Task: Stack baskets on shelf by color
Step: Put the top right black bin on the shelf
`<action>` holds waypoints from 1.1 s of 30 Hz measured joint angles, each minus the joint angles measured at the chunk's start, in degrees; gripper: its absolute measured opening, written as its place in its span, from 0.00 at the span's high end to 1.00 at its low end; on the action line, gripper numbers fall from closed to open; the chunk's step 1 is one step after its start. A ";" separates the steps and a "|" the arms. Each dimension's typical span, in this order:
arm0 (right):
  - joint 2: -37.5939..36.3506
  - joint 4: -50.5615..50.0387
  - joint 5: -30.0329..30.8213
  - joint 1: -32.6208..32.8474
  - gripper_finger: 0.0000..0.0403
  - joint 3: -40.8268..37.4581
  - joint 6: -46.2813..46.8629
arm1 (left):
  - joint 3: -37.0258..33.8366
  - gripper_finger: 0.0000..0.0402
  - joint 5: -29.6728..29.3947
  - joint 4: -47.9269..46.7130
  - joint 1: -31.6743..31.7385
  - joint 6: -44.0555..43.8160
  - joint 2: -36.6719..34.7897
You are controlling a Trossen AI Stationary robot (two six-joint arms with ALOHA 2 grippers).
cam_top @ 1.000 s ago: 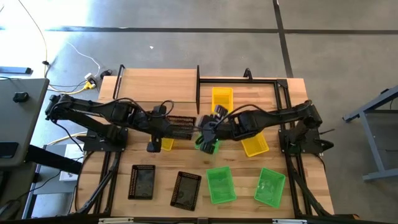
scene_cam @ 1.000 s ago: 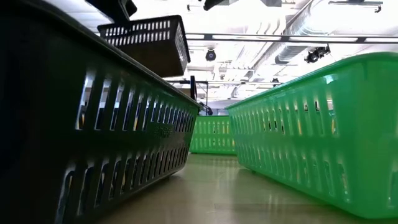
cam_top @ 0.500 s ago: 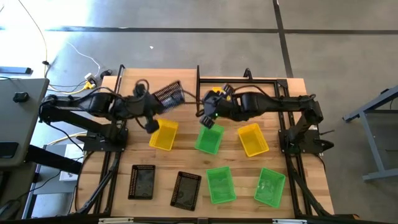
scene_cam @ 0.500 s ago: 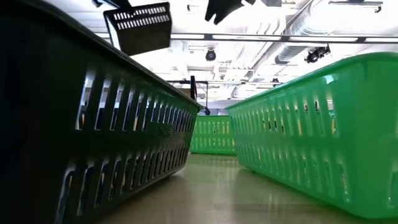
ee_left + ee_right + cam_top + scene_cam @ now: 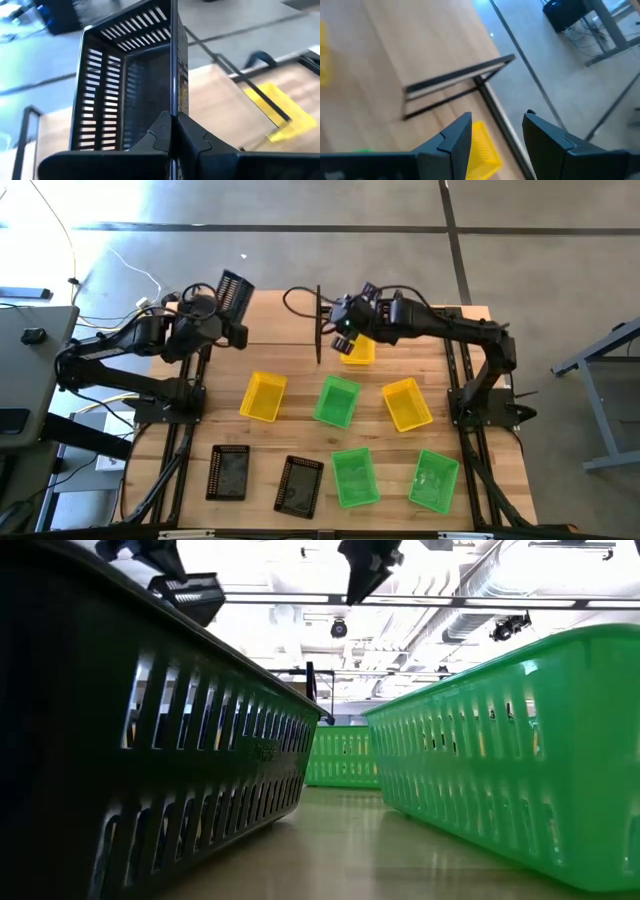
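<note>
My left gripper (image 5: pixel 224 310) is shut on a black basket (image 5: pixel 236 290) and holds it high over the far left part of the shelf (image 5: pixel 270 320), a light board on a black frame. My right gripper (image 5: pixel 345 322) hangs open over a yellow basket (image 5: pixel 360 350) that rests on the table just right of the shelf's black frame bar (image 5: pixel 318 325). Nothing is between its fingers (image 5: pixel 452 142). In the low view the held black basket (image 5: pixel 192 595) and my right gripper (image 5: pixel 365 565) show at the top. My left gripper pinches one long wall of the black basket at its rim (image 5: pixel 173 107), one finger (image 5: pixel 155 137) inside the basket and one (image 5: pixel 192 140) outside. The basket is lifted clear, tipped on its side and sticking out beyond the fingers.
On the table lie a yellow basket (image 5: pixel 263 396), a green one (image 5: pixel 336 401) and a yellow one (image 5: pixel 407 404) in a middle row. Two black baskets (image 5: pixel 229 472) (image 5: pixel 300 485) and two green ones (image 5: pixel 354 476) (image 5: pixel 433 480) lie near the front edge.
My left gripper has carried the black basket from the table's middle up and toward the far left, over the shelf, rolling so that the basket has tipped. My right gripper, still open, has gone from the green basket in the middle toward the far edge, over the yellow basket.
</note>
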 joint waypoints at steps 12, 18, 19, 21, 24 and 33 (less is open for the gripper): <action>0.00 0.00 -0.31 -7.98 0.60 0.00 -5.66 | 0.00 1.00 0.09 -5.84 9.57 -11.38 6.86; 0.00 0.00 -4.12 -11.11 0.60 0.00 -5.66 | 0.00 1.00 3.47 -10.96 12.38 -17.04 10.90; 0.00 0.00 -5.63 -11.61 0.60 0.00 -5.64 | 0.00 1.00 3.99 -11.92 12.64 -17.99 11.53; 0.00 0.00 -8.44 -12.48 0.60 0.00 -5.64 | 0.00 1.00 5.17 -13.27 12.91 -19.20 12.64; 0.00 0.02 -10.01 -13.50 0.60 0.00 -5.67 | 0.00 1.00 5.41 -14.26 12.99 -20.03 13.48; 0.00 0.00 -10.44 -15.44 0.60 0.00 -8.22 | 0.00 1.00 5.69 -19.17 15.92 -19.53 13.82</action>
